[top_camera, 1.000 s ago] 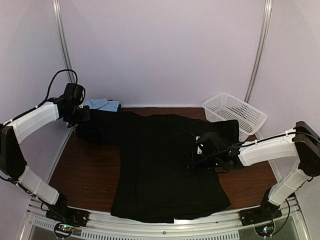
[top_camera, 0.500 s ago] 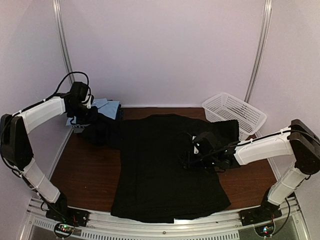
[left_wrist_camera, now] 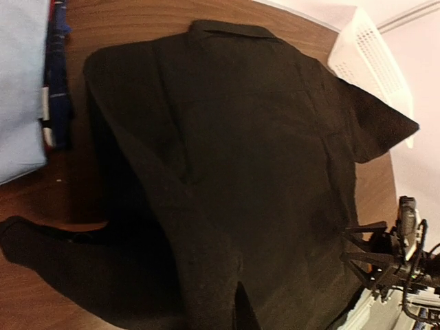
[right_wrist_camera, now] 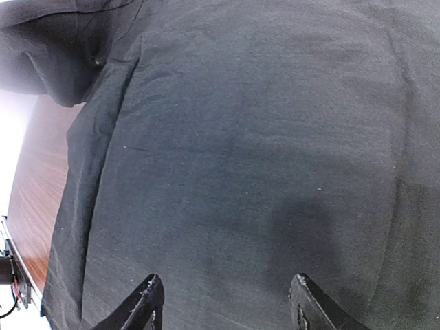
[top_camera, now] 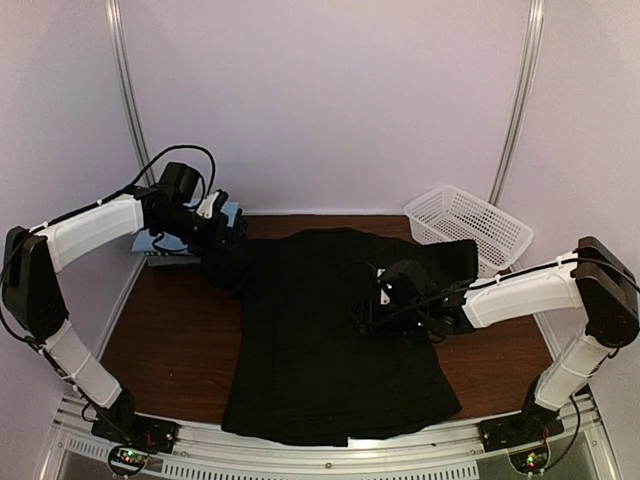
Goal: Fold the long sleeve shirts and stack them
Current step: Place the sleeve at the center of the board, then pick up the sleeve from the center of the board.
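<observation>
A large black long sleeve shirt [top_camera: 320,330] lies spread flat on the wooden table, collar toward the back. My left gripper [top_camera: 226,228] hangs at the shirt's back left corner, shut on its left sleeve [left_wrist_camera: 75,268], which droops from the jaws over the shirt's edge. In the left wrist view the gripper [left_wrist_camera: 238,311] shows only as a dark finger against the cloth. My right gripper [top_camera: 366,314] hovers open just above the middle of the shirt body [right_wrist_camera: 247,137], its fingertips [right_wrist_camera: 152,283] wide apart with nothing between them. A light blue folded shirt [left_wrist_camera: 20,89] lies at the back left.
A white mesh basket [top_camera: 468,228] stands tilted at the back right corner, next to the shirt's right sleeve [left_wrist_camera: 385,124]. Bare wood [top_camera: 170,340] shows left of the shirt and a strip of table [top_camera: 500,360] to its right. White walls enclose the table.
My left gripper has swung right from the far left edge toward the shirt body, carrying the sleeve with it. The right gripper has crept slightly left over the shirt and stays open.
</observation>
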